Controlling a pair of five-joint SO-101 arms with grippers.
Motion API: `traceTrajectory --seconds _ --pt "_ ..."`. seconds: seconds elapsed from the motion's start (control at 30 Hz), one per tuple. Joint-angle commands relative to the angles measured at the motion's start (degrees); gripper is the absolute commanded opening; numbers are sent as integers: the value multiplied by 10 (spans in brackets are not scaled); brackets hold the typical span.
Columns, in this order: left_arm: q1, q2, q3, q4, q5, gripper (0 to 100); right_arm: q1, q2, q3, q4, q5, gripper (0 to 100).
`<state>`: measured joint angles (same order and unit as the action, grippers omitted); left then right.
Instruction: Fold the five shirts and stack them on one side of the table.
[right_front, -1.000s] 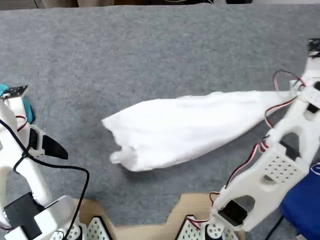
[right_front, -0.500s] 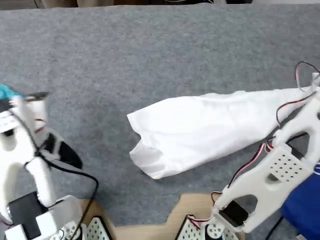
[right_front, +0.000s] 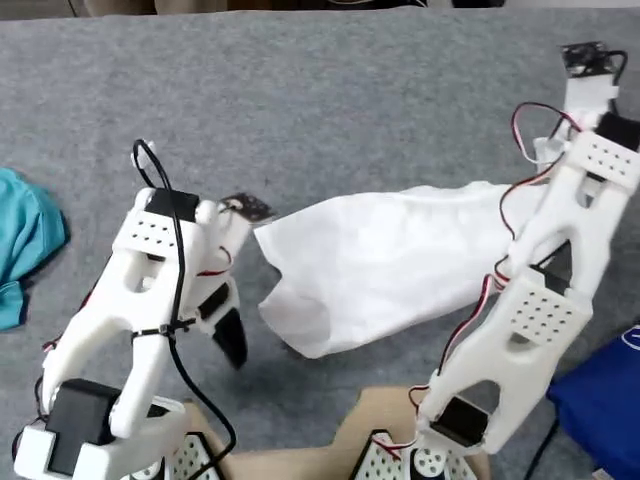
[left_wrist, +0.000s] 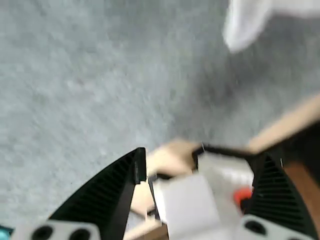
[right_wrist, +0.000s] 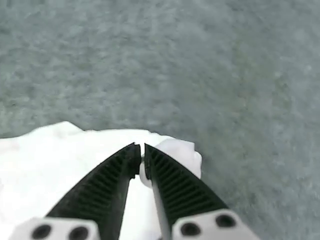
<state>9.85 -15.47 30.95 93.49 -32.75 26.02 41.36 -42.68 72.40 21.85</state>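
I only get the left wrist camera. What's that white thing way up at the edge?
Observer: A white shirt, lying crumpled in the middle of the table.
Operator: Is anything holding it?
Observer: Yes, the right gripper is shut on one end of it.
Operator: Are there more shirts?
Observer: A teal shirt lies at the table's left edge.
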Motion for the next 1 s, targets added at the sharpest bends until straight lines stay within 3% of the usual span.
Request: traceTrajectory --seconds 0.0,0.13,0.33,0.67,0.97 --pt "11 -2 2 -41 18 345 -17 -1 25 -23 -7 5" --pt "49 -4 -3 -46 18 346 -18 -5 63 -91 -27 5" --pt "127 -7 -3 -67 25 346 -18 -1 71 -102 -40 5" --pt "129 -3 -2 -186 117 336 -26 20 101 -150 -71 5" --pt "130 -1 4 -229 119 89 -34 22 101 -151 -71 5"
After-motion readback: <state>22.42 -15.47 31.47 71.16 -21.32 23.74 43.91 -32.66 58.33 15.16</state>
